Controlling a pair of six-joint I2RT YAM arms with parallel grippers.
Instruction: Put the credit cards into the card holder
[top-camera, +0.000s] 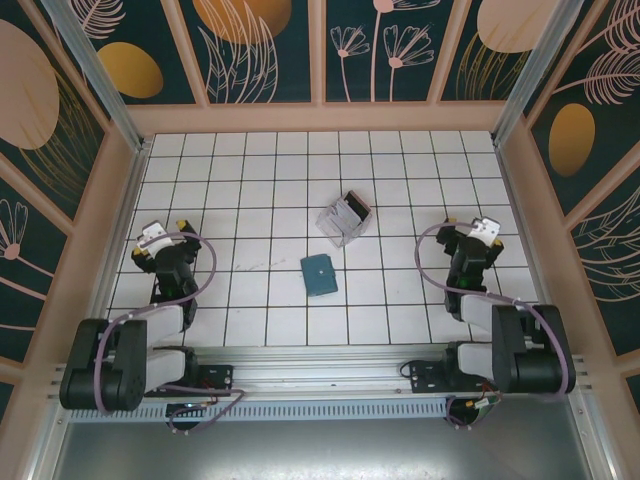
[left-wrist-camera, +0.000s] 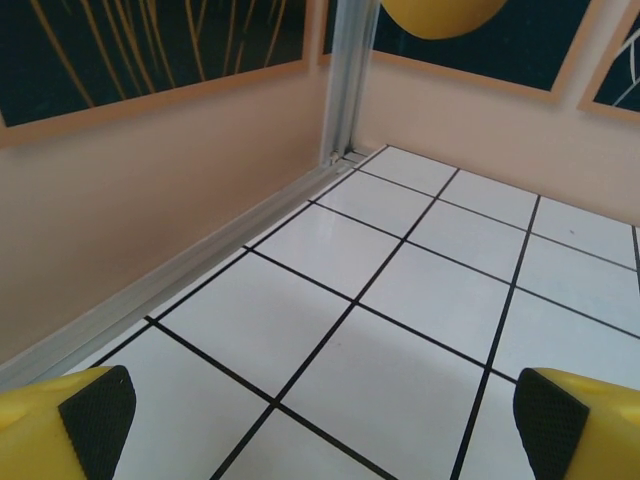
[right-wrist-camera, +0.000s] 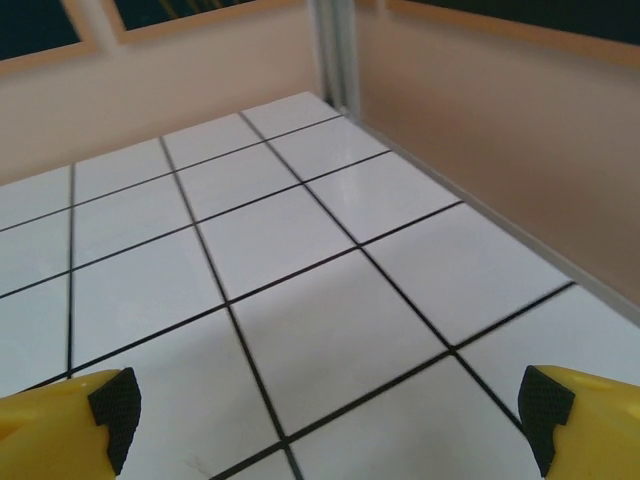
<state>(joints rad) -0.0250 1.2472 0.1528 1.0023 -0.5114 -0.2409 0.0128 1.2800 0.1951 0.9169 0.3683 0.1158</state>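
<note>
left gripper (left-wrist-camera: 320, 425): spread wide, empty | right gripper (right-wrist-camera: 325, 425): spread wide, empty | card holder (top-camera: 319, 274): shut, flat on tiled table (top-camera: 250, 300) centre, well apart from both grippers, clear box (top-camera: 343, 219) just behind it

Gloss underneath, matt at the middle.
My table (top-camera: 400, 300) is glossy white tile; the card holder (top-camera: 319, 274) looks matt and soft; my left gripper (left-wrist-camera: 320, 440) has smooth yellow plastic fingers (left-wrist-camera: 25, 432), rough black pads (left-wrist-camera: 95, 420).

Teal card holder (top-camera: 319, 274) near clear plastic box (top-camera: 343, 220)
</note>
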